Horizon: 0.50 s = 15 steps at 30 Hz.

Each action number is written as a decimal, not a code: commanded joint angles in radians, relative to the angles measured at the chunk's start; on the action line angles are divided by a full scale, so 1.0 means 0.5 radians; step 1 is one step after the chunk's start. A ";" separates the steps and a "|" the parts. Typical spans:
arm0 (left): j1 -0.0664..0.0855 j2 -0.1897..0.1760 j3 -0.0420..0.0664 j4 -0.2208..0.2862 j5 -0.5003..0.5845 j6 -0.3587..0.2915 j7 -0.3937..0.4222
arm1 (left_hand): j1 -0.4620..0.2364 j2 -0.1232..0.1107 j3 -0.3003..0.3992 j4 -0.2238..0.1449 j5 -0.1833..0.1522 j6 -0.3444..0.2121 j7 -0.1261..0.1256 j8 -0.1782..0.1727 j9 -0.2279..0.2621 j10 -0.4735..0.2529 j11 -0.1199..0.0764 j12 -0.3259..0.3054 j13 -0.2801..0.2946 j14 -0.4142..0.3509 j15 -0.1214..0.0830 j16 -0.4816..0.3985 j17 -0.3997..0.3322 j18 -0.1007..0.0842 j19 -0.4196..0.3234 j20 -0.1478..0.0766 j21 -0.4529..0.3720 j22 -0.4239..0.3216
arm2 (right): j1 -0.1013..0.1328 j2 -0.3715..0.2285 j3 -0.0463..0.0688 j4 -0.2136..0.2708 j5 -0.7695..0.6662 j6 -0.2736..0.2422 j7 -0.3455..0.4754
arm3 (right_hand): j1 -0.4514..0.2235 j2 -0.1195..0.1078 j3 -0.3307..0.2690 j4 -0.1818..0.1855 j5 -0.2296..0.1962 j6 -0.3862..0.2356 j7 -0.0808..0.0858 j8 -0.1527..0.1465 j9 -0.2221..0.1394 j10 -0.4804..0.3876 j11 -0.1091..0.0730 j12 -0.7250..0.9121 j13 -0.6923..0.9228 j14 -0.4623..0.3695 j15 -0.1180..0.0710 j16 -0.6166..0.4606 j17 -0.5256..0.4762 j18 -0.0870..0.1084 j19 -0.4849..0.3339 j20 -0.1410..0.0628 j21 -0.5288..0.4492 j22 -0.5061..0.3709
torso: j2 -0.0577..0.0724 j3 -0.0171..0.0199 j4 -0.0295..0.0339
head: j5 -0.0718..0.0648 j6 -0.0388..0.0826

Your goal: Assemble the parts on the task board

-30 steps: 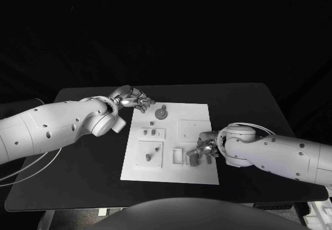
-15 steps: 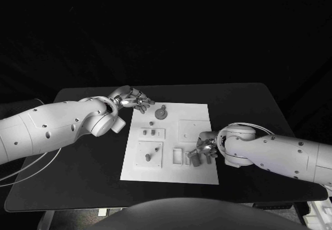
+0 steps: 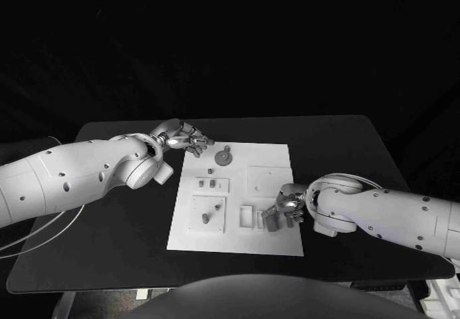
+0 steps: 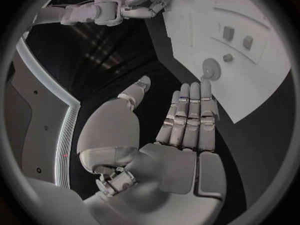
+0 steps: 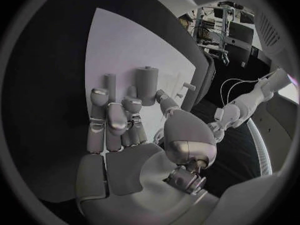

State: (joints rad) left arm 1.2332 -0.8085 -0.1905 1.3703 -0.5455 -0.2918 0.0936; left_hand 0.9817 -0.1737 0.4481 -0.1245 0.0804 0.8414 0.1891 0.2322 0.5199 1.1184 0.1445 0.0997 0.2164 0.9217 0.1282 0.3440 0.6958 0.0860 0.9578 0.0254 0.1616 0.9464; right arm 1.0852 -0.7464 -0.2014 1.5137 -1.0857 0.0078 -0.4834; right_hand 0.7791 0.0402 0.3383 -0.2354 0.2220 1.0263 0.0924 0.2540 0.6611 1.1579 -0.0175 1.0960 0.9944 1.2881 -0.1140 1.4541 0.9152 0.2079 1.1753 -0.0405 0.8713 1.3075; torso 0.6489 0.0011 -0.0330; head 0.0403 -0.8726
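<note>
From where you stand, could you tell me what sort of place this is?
Most likely a robotics lab test bench: a black table in a darkened room carries a white task board with small parts, and equipment racks stand in the background of the right wrist view.

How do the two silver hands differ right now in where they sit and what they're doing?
The left hand is at the far left corner of the white task board, fingers straight and apart, holding nothing. The right hand is over the board's near right part, fingers laid on the grey cylindrical parts lying there; a firm grip is not clear. Both reach in from the board's sides.
</note>
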 commanded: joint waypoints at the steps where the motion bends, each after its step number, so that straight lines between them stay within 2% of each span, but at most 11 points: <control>1: 0.002 0.000 0.001 -0.004 -0.012 0.024 0.004 | -0.017 0.001 -0.007 -0.001 -0.007 -0.004 -0.002 0.012 -0.003 -0.013 -0.004 -0.010 0.003 -0.012 0.000 -0.011 0.002 0.029 -0.014 0.005 -0.010 0.003 | 0.012 -0.024 -0.011 0.031 0.194 -0.029 -0.025 | 0.000 0.014 0.107 -0.109 0.013 0.015 -0.004 0.006 -0.086 -0.004 -0.006 0.010 -0.002 0.001 -0.013 -0.006 0.002 0.108 0.013 0.004 -0.001 0.031 | 0.000 0.0003 -0.003 | 0.006 0.000; 7: 0.002 0.004 0.001 -0.016 -0.018 0.033 0.001 | -0.012 0.007 -0.005 -0.004 -0.007 -0.003 -0.002 0.013 -0.004 -0.012 -0.004 -0.010 0.004 -0.013 0.000 -0.013 0.003 0.029 -0.015 0.005 -0.011 0.004 | 0.062 -0.047 -0.010 0.077 0.283 -0.069 -0.021 | -0.003 0.018 0.112 -0.108 0.013 0.019 -0.005 0.007 -0.085 -0.003 -0.007 0.010 -0.002 0.001 -0.014 -0.006 0.001 0.108 0.015 0.004 -0.001 0.031 | 0.000 0.0006 -0.002 | 0.006 0.000; 15: 0.002 0.006 0.001 -0.023 -0.018 0.040 -0.004 | -0.013 0.007 -0.006 -0.004 -0.008 -0.002 -0.002 0.014 -0.004 -0.012 -0.004 -0.011 0.005 -0.014 0.001 -0.014 0.004 0.029 -0.016 0.006 -0.012 0.004 | 0.084 -0.062 -0.010 0.102 0.384 -0.100 -0.025 | -0.002 0.020 0.116 -0.109 0.013 0.020 -0.006 0.007 -0.085 -0.003 -0.008 0.010 -0.003 0.002 -0.015 -0.006 0.002 0.108 0.016 0.003 -0.001 0.031 | 0.002 -0.0002 -0.002 | 0.009 0.000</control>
State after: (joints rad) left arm 1.2332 -0.8076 -0.1905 1.3583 -0.5507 -0.2872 0.0894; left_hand 0.9816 -0.1737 0.4481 -0.1246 0.0804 0.8414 0.1891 0.2356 0.5190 1.1184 0.1445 0.0997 0.2175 0.9218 0.1282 0.3402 0.6966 0.0924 0.9544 0.0289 0.1619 0.9479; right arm 1.1258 -0.7778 -0.2065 1.5612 -0.9433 -0.0266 -0.4930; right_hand 0.7791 0.0400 0.3586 -0.2581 0.2251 1.0294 0.0890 0.2552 0.6121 1.1560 -0.0194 1.0959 0.9945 1.2864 -0.1126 1.4541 0.9166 0.2078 1.1737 -0.0389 0.8712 1.3074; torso 0.6489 0.0011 -0.0340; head 0.0444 -0.8726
